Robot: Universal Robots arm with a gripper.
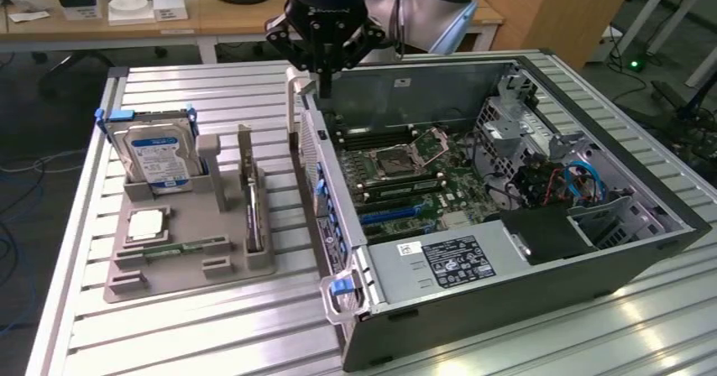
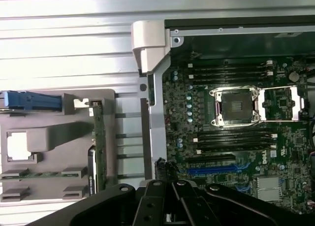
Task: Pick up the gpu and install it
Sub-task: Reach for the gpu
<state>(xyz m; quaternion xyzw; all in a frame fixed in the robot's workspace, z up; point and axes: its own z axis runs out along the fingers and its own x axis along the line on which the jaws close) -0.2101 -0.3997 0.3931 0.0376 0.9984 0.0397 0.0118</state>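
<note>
In the exterior view, the gpu (image 1: 253,221) stands on edge in the grey tray (image 1: 168,279) at lower left, its long axis running up the frame. The claw (image 1: 327,80), clenched and empty, hangs up and right of it, over the open computer case's (image 1: 471,317) upper-left corner.

one gpu (image 1: 253,216), one hard drive (image 1: 157,159)

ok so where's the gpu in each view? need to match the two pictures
Exterior view: the gpu stands on edge in the grey holder, on the exterior view's left of the computer case.
Wrist view: the gpu is seen edge-on, in the holder's slot nearest the case.
Shared landmark: the CPU socket on the motherboard.
</note>
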